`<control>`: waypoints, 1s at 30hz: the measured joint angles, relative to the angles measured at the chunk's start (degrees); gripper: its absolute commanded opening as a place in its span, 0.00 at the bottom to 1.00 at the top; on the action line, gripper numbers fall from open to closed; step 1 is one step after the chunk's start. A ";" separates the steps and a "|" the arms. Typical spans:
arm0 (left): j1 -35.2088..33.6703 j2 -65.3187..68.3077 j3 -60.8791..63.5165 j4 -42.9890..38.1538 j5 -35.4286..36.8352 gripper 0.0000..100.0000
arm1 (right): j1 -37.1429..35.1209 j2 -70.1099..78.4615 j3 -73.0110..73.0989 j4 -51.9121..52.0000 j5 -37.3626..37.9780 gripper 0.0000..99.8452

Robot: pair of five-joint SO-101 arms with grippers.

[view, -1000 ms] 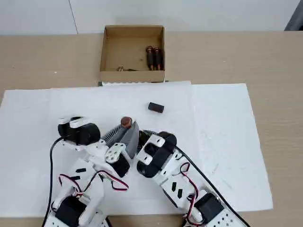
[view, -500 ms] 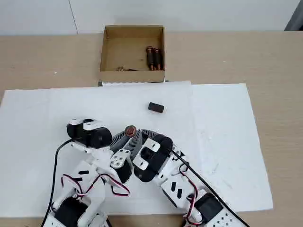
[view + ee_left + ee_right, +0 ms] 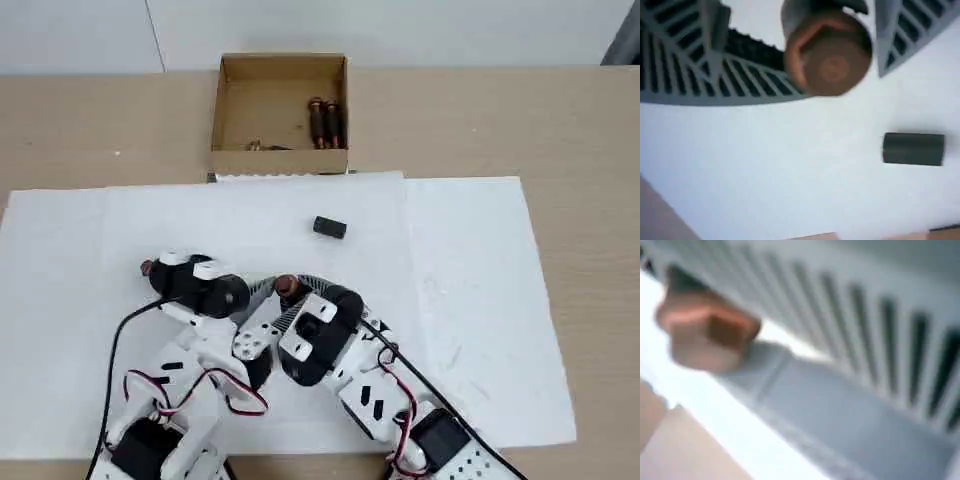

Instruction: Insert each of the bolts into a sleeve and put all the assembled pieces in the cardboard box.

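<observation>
Bolt (image 3: 287, 286), copper-coloured, head-outward between the fingers of the left tool (image 3: 270, 296), which is open and clear of it. In the left wrist view the round head (image 3: 830, 62) sits between the two grey ribbed fingers (image 3: 695, 55) of that tool (image 3: 840, 80). The bolt is above the white paper sheet (image 3: 470, 300), toward the near edge of the worktop (image 3: 560, 120) and a little left of its middle.

The right tool (image 3: 297, 297) is just beside the bolt on its right, close against the left tool. Whether it is clenched or released cannot be told. The right wrist view shows the bolt's head (image 3: 705, 332) next to a ribbed grey surface.

Sleeve (image 3: 329, 227), short, dark and cylindrical, lies on its side on the sheet, apart from the bolt and between it and the cardboard box (image 3: 280, 160). The left wrist view shows it (image 3: 913, 148) lying free on the paper.

The box stands open near the far edge of the worktop, left of the middle, its front wall at the sheet's far edge. Two assembled pieces (image 3: 325, 122) lie side by side inside it, near its right wall.
</observation>
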 measured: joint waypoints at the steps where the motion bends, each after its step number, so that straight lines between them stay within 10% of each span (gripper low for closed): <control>1: -0.62 0.00 -0.26 0.09 -0.70 0.20 | 0.00 -0.09 -0.09 -0.09 0.00 0.00; 19: -4.04 0.00 -13.27 7.03 -6.15 0.00 | 0.09 -0.09 1.41 -0.62 0.00 0.00; 30: -18.46 0.00 -10.73 9.41 -12.84 0.01 | 17.58 -0.09 1.14 4.75 -4.40 0.00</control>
